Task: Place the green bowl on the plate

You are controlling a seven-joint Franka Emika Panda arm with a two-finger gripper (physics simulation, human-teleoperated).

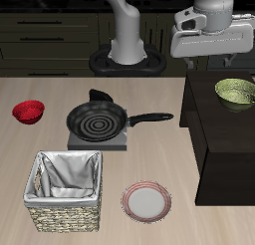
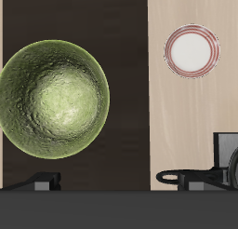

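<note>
Counting: 1 green bowl (image 1: 235, 90) sitting on dark cabinet (image 1: 224, 139), well apart from 1 plate (image 1: 146, 201); 1 red bowl (image 1: 28, 112), 1 pan (image 1: 98, 119), 1 basket (image 1: 65, 192). Gripper (image 1: 235, 63) raised, not yet over green bowl; finger gap: can't tell. No writing showing.

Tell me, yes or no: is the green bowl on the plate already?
No, the green bowl sits on the dark cabinet top, apart from the plate.
</note>
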